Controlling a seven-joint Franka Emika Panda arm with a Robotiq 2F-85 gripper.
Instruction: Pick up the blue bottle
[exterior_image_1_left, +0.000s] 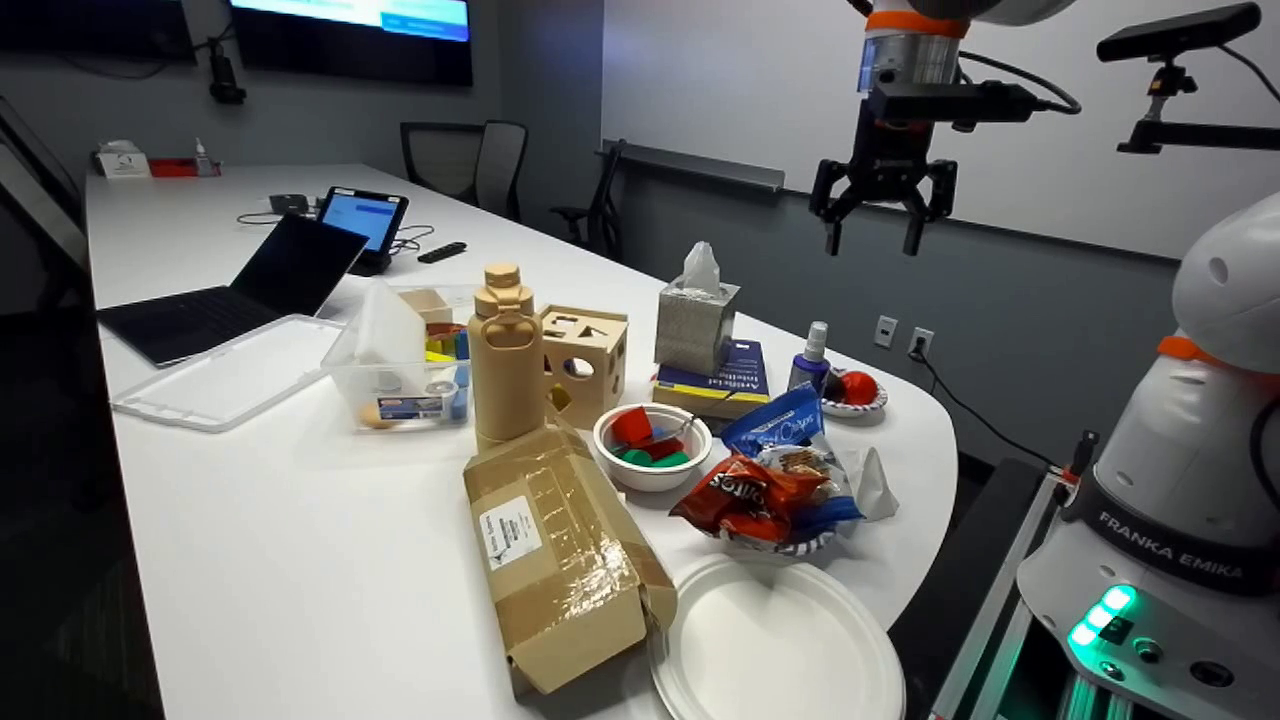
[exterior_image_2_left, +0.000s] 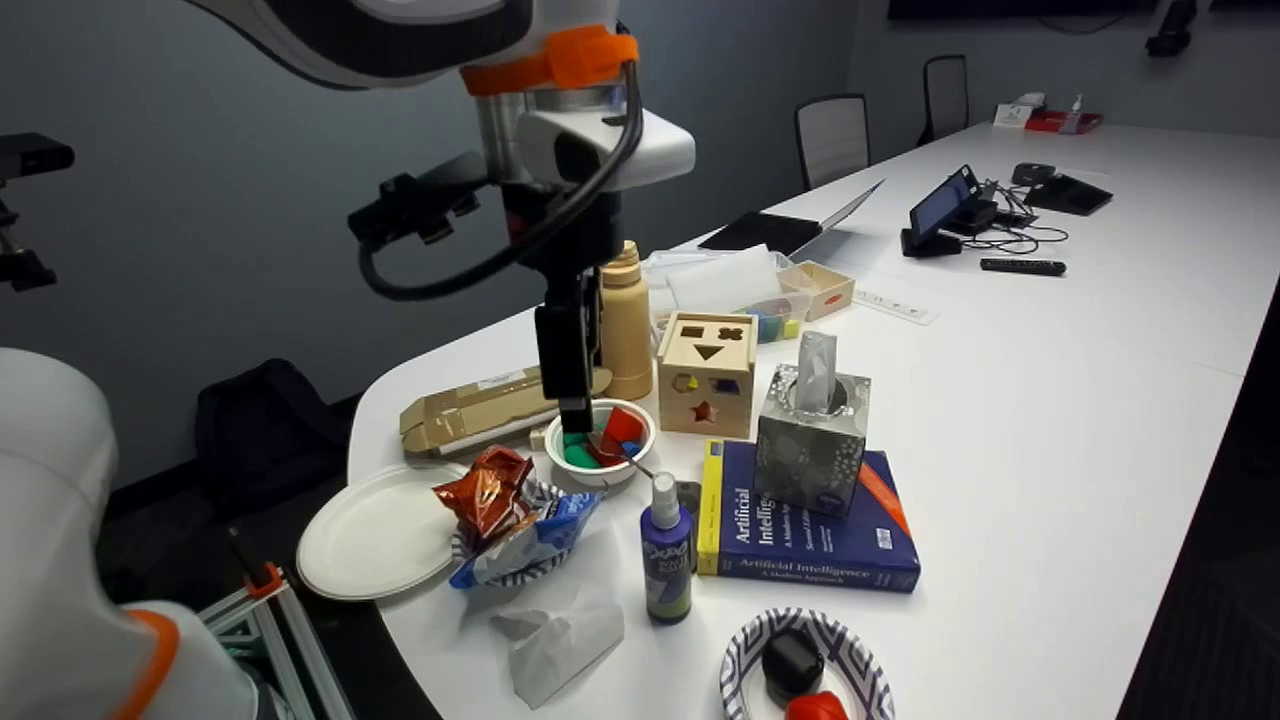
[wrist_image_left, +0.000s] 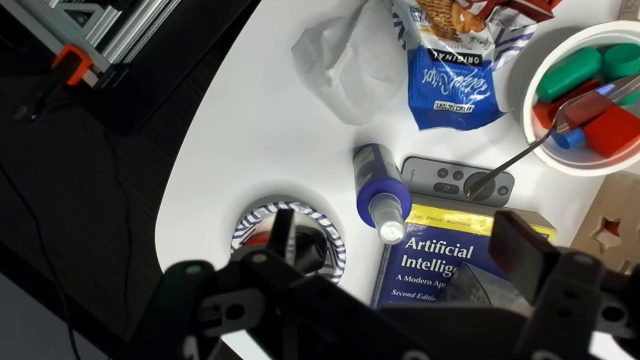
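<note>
Hanging above the table (exterior_image_1_left: 320, 560), the gripper (exterior_image_1_left: 873, 243) has its jaws parted wide. Wrist view: the blue bottle (wrist_image_left: 381, 189) stands mid-frame, white bowl (wrist_image_left: 565, 162) at its 2 o'clock loaded with blocks (wrist_image_left: 612, 131) plus a spoon (wrist_image_left: 575, 117), patterned dish (wrist_image_left: 337, 243) at 8 o'clock with a red thing (wrist_image_left: 257, 239) and a black one (wrist_image_left: 311, 251).

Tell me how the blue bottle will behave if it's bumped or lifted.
The blue bottle would probably tip if bumped high, being upright and much taller than wide. Once down, it might roll, as its body looks round. Its smooth, undented sides suggest a fairly stiff shell that should keep its shape when gripped.
</note>
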